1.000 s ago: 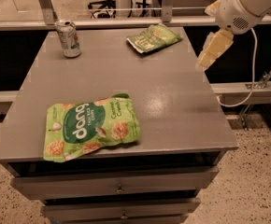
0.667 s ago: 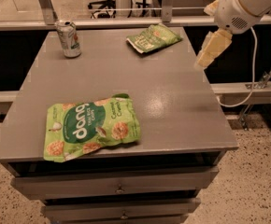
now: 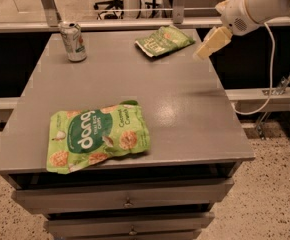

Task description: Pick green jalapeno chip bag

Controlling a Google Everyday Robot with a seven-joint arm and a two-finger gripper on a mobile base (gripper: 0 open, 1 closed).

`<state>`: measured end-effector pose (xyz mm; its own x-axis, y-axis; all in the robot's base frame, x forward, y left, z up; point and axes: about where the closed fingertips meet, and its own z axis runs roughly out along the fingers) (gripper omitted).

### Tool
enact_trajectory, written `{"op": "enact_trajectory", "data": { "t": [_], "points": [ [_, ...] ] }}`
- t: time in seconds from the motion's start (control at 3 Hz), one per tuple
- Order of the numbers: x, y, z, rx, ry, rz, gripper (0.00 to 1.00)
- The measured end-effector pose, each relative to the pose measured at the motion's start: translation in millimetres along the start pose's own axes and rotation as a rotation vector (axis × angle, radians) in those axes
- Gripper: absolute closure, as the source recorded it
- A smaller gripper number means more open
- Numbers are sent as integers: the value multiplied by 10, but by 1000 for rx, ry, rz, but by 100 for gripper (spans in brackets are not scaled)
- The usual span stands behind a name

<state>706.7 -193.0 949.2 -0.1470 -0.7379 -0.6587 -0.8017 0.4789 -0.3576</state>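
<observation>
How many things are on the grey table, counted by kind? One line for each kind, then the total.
Chip bags: 2, the small dark-green jalapeno chip bag and the large lime-green rice chip bag.
Drink cans: 1, the green-and-white can.
Total: 3 on the table.
The gripper hangs by the table's far right edge, apart from the small bag.

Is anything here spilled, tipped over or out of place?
Nothing spilled or damaged. The can stands upright; the dang bag and the green jalapeno chip bag lie flat, slightly askew. The gripper hovers beside that bag, not touching it.
</observation>
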Motion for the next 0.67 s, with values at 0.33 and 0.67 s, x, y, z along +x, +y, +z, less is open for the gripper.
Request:
{"op": "enact_trajectory", "data": {
  "t": [0.33, 0.67],
  "points": [
    [63, -358, 573, -9, -125, 150, 0],
    [41, -496, 1135, -32, -179, 269, 0]
  ]
}}
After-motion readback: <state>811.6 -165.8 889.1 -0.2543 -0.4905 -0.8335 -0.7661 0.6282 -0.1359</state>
